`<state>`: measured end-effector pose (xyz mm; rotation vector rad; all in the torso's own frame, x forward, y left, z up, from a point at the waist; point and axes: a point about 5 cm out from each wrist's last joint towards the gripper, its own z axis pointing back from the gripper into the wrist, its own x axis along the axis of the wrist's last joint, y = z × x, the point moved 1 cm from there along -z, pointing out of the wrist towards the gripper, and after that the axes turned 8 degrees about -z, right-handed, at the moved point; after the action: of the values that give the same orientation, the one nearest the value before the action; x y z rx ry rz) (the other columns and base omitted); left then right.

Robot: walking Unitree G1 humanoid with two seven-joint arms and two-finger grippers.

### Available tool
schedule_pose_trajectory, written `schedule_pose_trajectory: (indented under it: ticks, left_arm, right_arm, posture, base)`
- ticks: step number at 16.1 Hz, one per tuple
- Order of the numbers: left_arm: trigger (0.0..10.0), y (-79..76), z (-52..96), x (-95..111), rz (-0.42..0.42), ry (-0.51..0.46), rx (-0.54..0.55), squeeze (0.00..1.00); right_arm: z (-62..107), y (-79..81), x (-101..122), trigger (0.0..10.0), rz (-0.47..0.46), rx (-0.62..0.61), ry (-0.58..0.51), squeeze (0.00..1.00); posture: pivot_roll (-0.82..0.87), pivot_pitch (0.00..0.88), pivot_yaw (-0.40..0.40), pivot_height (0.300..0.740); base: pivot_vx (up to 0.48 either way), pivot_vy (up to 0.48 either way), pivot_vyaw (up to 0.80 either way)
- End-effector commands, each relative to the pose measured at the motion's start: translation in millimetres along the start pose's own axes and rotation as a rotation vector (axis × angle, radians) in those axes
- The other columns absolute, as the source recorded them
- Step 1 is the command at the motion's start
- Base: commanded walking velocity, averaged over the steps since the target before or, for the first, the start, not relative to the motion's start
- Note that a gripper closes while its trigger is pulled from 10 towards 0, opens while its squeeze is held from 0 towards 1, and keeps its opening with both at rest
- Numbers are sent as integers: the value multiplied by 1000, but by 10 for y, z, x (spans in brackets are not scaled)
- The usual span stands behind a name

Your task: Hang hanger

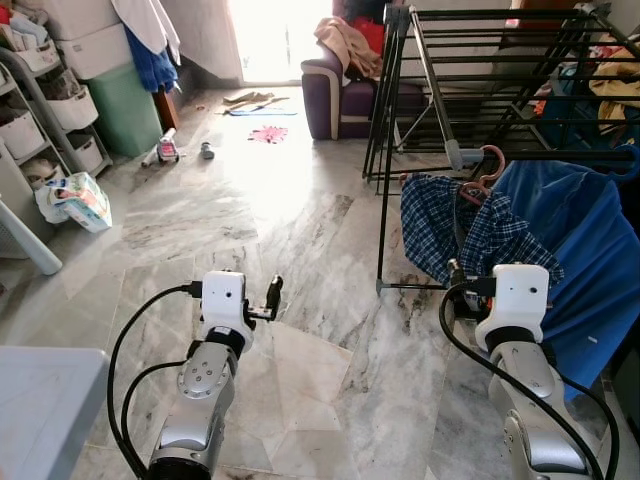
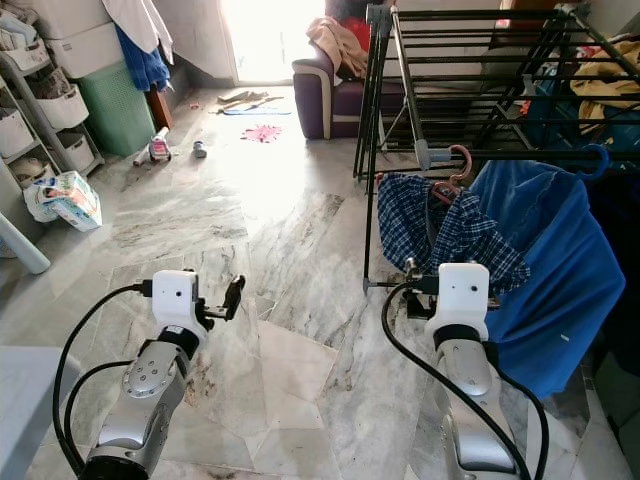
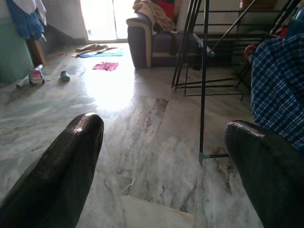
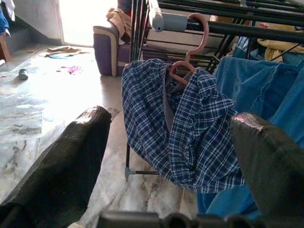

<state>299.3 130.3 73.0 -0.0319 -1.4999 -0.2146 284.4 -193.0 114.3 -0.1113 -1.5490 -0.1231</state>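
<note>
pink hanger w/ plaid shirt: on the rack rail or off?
On. The pink hanger hooks over the drying rack rail, with the plaid shirt hanging from it. The open right gripper is short of it, holding nothing.

Both arms forward; left hand (image 3: pixel 161 166) spread wide, right hand (image 4: pixel 173 161) likewise.

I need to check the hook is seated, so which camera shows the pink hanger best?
The right wrist view: the pink hanger is close, its hook over the rack's rail, checked shirt draped on it. Both eye views show it small and distant; the left wrist view gives just a reddish sliver.
</note>
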Motion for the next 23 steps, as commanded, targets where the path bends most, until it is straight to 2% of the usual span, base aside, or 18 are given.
schedule_pose_trajectory:
  ticks: [1,7,9,17,23]
  left_arm:
    - [10000,23,-21,8,-5,9,10,0]
    - [10000,31,-28,15,-4,8,11,0]
    - [10000,33,-25,20,23,2,18,0]
    - [10000,45,-25,26,6,-1,29,0]
    - [10000,154,30,16,-12,-24,34,0]
  right_arm:
    - [0,12,39,10000,1,7,-10,0]
    - [0,23,32,10000,0,10,-9,0]
    - [6,24,26,10000,-1,11,-8,0]
    - [23,18,3,10000,-2,15,3,0]
    - [53,12,-35,10000,-6,15,13,0]
  posture:
    - [-52,0,38,740]
    - [-52,0,41,740]
    - [-52,0,40,740]
    - [-55,0,40,740]
    - [-50,0,40,740]
  base:
    - [0,-307,0]
    - [0,-276,0]
    - [0,0,0]
    - [0,0,0]
    - [0,0,0]
